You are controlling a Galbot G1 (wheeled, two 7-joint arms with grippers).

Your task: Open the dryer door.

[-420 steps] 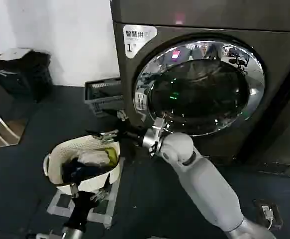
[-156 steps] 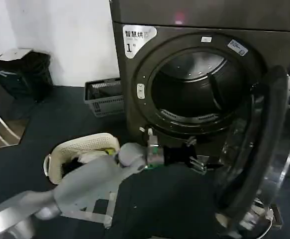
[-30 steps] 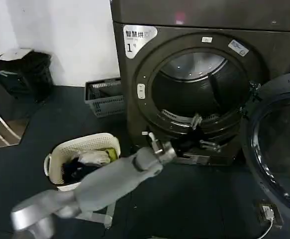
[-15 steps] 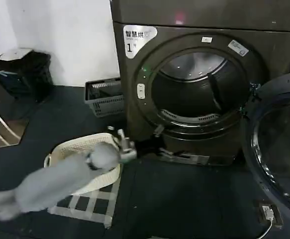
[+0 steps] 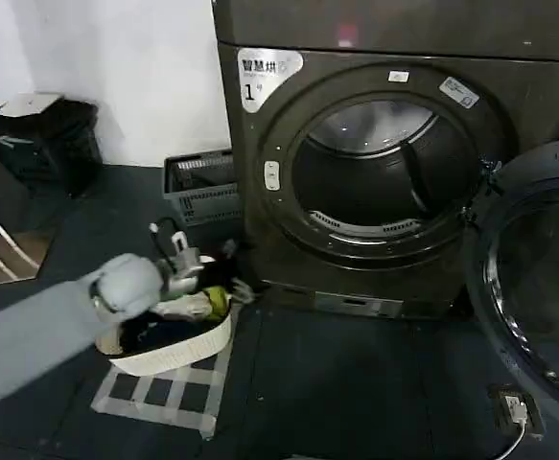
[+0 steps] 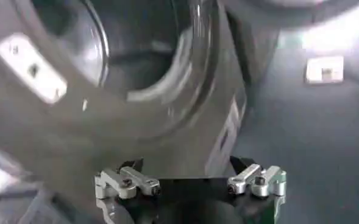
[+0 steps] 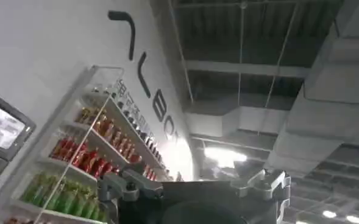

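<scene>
Left arm reaching in from the left, left gripper blurred, fingers seemingly spread, holding nothing

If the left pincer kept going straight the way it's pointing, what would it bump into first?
Probably the dryer: the left pincer, open and empty, faces its dark front panel below the round opening. How far off it is, I can't tell.

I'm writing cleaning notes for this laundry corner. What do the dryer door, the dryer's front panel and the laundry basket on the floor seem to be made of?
Dryer door: swung wide open, dark tinted pane, probably glass or clear plastic, in a shiny rim that looks chromed.
Dryer front: grey-brown with a dull sheen, likely painted metal, possibly plastic.
Laundry basket: cream, perforated wall, so apparently moulded plastic.
</scene>
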